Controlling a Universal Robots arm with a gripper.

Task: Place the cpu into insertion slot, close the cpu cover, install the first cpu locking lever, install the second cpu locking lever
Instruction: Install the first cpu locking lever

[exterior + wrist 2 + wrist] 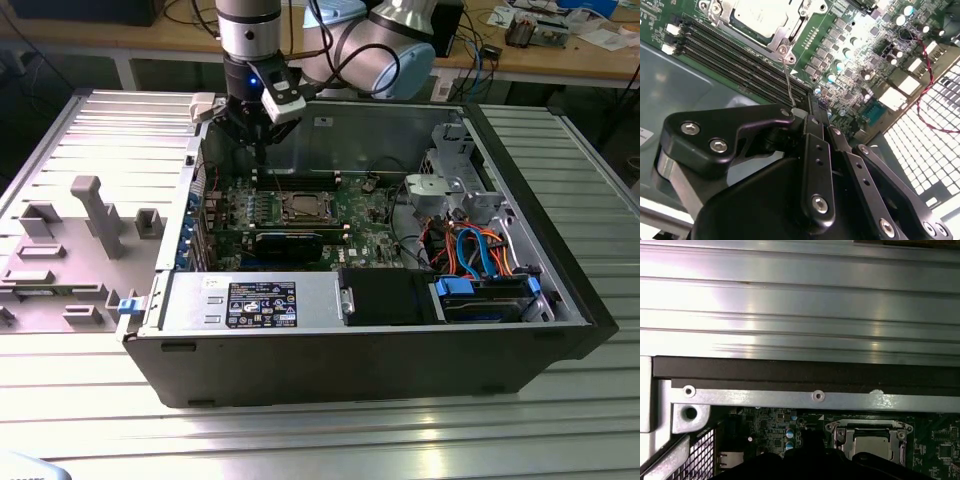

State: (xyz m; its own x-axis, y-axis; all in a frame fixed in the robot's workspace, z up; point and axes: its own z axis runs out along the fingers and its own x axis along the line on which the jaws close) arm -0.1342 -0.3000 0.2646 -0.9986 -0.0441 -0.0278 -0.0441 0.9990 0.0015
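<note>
Black pincer [258,150] hovering over the green board, fingers pressed together on a thin wire lever [788,80], tips partly hidden, silvery square socket [305,207] nearby holding pale chip [762,17], framed cover [871,432] closed, label print unreadable.

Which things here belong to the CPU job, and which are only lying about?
Belong to the job:
- cpu, seated in the insertion slot
- cpu cover, down over it
- a thin wire locking lever beside the socket
- tool, above the board beside the socket

Just there:
- memory slots
- blue cables
- grey fixture blocks outside the case
</note>
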